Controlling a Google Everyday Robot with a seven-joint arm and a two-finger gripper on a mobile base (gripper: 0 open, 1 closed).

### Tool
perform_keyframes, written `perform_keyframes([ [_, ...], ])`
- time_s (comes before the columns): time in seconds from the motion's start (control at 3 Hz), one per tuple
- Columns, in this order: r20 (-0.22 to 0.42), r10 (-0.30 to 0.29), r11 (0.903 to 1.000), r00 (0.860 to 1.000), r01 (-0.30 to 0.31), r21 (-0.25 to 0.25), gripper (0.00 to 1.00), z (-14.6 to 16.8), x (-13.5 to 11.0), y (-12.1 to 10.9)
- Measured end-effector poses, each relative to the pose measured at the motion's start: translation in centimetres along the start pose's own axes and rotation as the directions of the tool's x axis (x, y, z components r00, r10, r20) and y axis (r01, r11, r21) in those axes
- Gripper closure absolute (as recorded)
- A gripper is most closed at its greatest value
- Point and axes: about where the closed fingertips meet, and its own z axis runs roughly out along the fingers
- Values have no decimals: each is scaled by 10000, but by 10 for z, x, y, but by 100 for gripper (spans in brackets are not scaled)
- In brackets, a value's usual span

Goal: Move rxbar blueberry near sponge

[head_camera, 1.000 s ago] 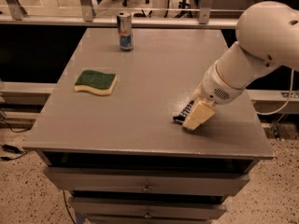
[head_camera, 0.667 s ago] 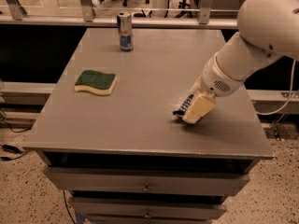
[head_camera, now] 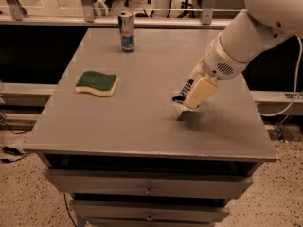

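Gripper (head_camera: 189, 100) sits over the right half of the grey table (head_camera: 142, 131), tilted down and to the left, and it's pinching the rxbar blueberry (head_camera: 182, 92). Only a dark sliver with pale lettering pokes out beside the cream finger. There's a shadow (head_camera: 190, 115) on the tabletop just below, so the bar looks to be off the surface, held in the air.

Further out, the white arm (head_camera: 246, 37) runs up and off the top right corner. Well apart to the left lies the sponge (head_camera: 97, 83), green side up, flat on the table. The drink can (head_camera: 126, 31) stands upright at the far edge.

Progress check: the pickup looks done, but the carry across to the sponge and the set-down beside it are both left.

Hard to read: the second finger is hidden behind the first, most of the bar is covered, and whether its lower end touches the table is unclear.
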Motion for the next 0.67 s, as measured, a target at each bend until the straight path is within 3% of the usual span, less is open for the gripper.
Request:
perform_keyframes([
  [0.67, 1486, -1040, 9928, 9834, 1117, -440, 100, 59, -102, -26],
])
